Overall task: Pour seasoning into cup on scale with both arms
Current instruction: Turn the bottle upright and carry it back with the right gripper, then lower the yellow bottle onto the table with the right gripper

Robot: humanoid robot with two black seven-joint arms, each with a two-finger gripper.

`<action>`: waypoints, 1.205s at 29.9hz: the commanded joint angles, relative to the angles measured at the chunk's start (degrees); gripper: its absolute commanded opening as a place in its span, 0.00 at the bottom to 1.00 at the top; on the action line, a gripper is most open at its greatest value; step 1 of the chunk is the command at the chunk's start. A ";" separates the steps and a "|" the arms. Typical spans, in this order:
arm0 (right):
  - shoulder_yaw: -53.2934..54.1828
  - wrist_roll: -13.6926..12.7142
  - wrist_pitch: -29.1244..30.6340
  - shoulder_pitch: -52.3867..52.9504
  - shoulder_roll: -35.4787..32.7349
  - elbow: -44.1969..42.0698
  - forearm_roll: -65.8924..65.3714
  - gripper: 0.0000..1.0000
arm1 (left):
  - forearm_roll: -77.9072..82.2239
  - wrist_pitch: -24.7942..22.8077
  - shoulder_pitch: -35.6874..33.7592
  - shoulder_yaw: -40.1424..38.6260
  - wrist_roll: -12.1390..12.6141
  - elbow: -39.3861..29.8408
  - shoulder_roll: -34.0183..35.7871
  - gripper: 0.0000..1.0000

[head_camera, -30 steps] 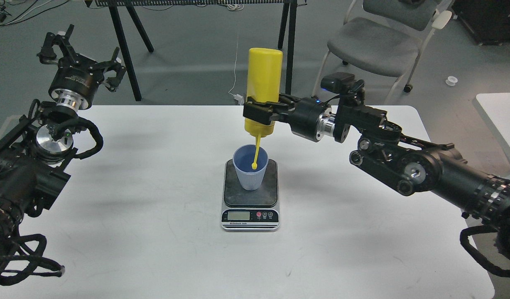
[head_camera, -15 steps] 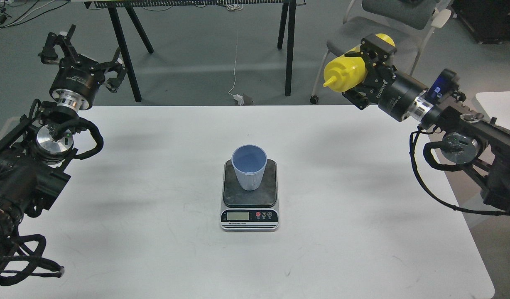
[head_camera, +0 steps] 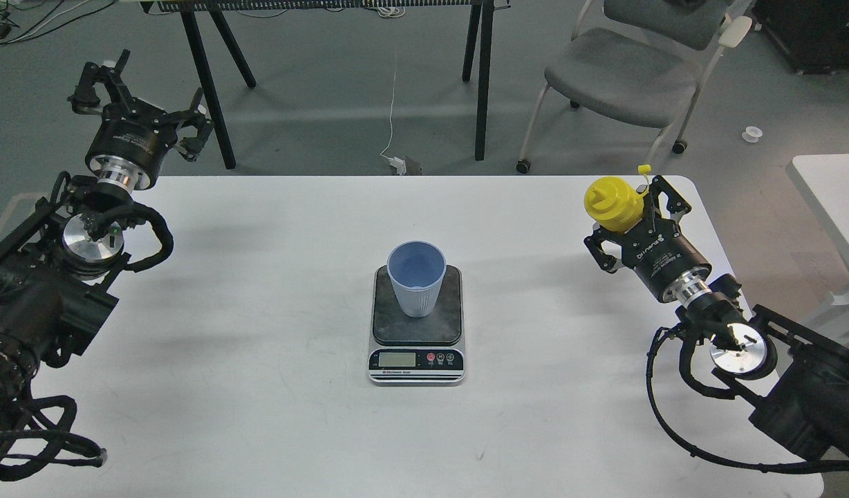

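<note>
Gripping smooth yellow bottle: right hand. Left hand splayed, empty. Ribbed cup on scale.

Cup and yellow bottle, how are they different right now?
The cup is pale blue; the yellow bottle is bright yellow. The cup stands free on the scale mid-table; the bottle sits in the right gripper near the table's right edge. The cup's top is wide open; the bottle's narrows to a nozzle. Both look plastic.

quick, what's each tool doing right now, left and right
Left tool: open, holding nothing, raised past the table's far left corner.
Right tool: closed on the yellow seasoning bottle, near the table's right edge.
</note>
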 commanded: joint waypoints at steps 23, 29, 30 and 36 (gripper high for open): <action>6.26 0.00 -0.01 -10.21 4.16 5.22 9.36 0.44 | 0.44 0.00 -0.28 0.26 0.09 -5.54 0.19 0.99; 7.14 0.00 -0.01 -12.41 5.92 5.13 10.77 0.45 | 0.53 0.00 -0.19 0.26 0.09 -5.54 0.28 0.99; 7.14 0.00 -0.01 -12.67 5.92 5.04 10.77 0.45 | 0.44 0.00 -0.19 0.26 0.09 -5.54 0.28 0.99; 7.23 0.00 -0.01 -13.55 5.83 5.04 10.77 0.80 | 0.53 0.00 -0.28 0.26 0.09 -5.54 -0.08 0.99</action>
